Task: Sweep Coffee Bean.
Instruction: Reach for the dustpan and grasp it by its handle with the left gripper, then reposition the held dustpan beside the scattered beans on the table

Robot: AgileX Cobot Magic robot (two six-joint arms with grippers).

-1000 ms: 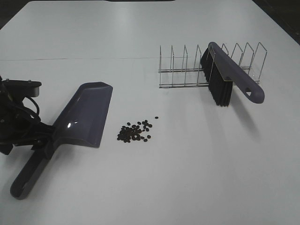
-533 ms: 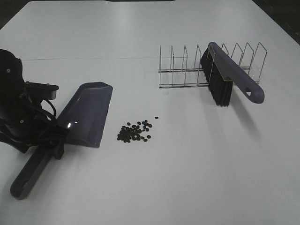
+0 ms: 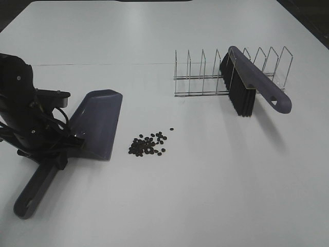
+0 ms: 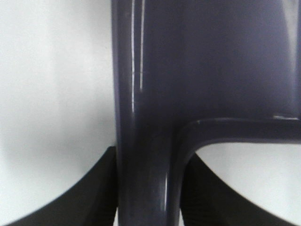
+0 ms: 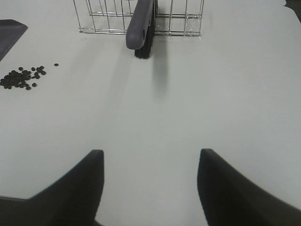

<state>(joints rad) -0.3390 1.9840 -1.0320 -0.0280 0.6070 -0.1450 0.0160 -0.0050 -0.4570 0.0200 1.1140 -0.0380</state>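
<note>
— Where do your beans sit?

— Your small dark brown coffee beans (image 3: pixel 148 145) lie in a loose heap on the white table (image 3: pixel 216 195), near the middle of the high view. One stray bean is at about 1 o'clock of the heap. The grey-purple plastic dustpan (image 3: pixel 96 122) lies at 9 o'clock of them, its wide lip just beside the heap but not touching it.

— And your grippers?

— Your left gripper (image 4: pixel 148 188) is clenched on the dustpan's handle, a black finger against each side. Your right gripper (image 5: pixel 148 183) is released over bare table, with nothing between its jaws. At 1 o'clock of the beans, the grey-purple, black-bristled brush (image 3: pixel 252 82) rests in the silver wire rack (image 3: pixel 203 72).
</note>
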